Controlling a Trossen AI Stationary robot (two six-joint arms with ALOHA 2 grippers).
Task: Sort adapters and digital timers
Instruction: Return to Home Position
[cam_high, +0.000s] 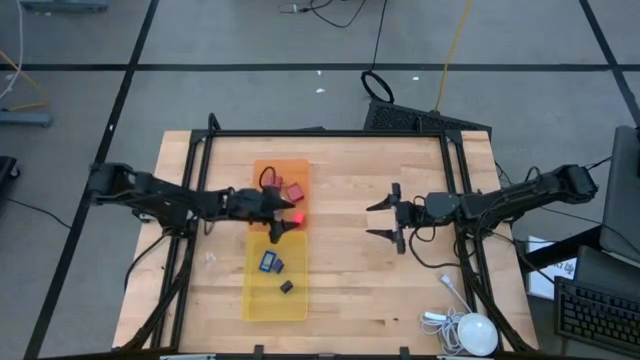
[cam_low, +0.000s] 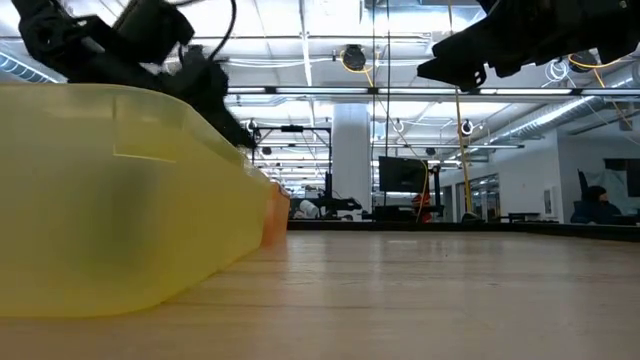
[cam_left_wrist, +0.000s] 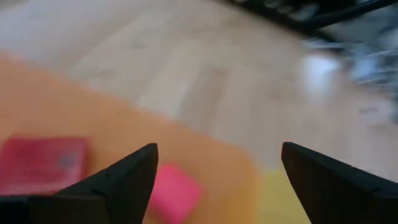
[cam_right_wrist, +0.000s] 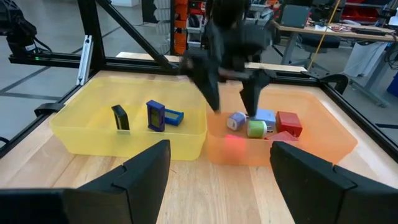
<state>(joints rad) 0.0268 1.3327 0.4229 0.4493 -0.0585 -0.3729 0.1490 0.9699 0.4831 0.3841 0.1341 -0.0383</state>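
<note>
— Where are the adapters?
— In the orange bin, partly hidden beneath the left pincer, which is spread wide and empty. The timers are in the yellow bin. The right pincer gapes empty above the worktop.

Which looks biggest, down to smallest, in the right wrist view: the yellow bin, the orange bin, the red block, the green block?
1. yellow bin and orange bin: about alike, so I do not rank them.
2. red block.
3. green block, a little smaller; both blocks lie about equally near the camera.
</note>
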